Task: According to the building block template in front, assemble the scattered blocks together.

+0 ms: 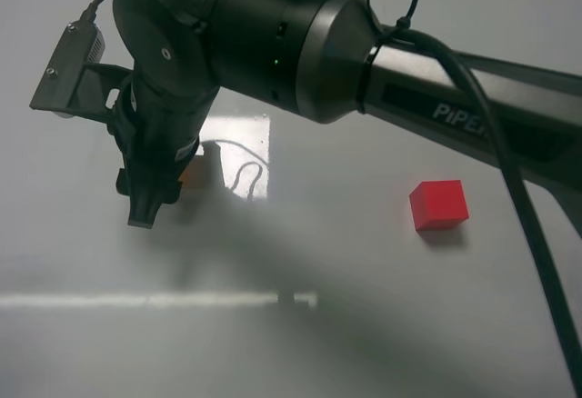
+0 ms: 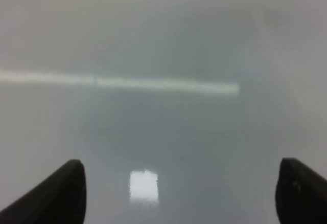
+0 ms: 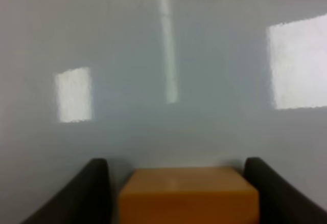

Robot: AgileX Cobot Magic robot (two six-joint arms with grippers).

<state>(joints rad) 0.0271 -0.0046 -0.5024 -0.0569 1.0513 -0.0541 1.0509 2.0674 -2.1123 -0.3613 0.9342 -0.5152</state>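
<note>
My right gripper point(image 1: 148, 209) reaches across to the left of the exterior high view and points down above the grey table. An orange block point(image 1: 193, 174) shows partly behind its fingers. In the right wrist view the orange block point(image 3: 189, 196) sits between the two dark fingers point(image 3: 82, 198), which are closed in to its width. A red cube point(image 1: 438, 204) lies on the table to the right, apart from the gripper. My left gripper point(image 2: 179, 198) is wide open and empty over bare table and does not show in the exterior high view. No block template is in view.
The right arm's thick body and black cable point(image 1: 509, 171) cross the upper part of the exterior high view. The glossy grey table point(image 1: 300, 343) shows bright light reflections point(image 1: 238, 157).
</note>
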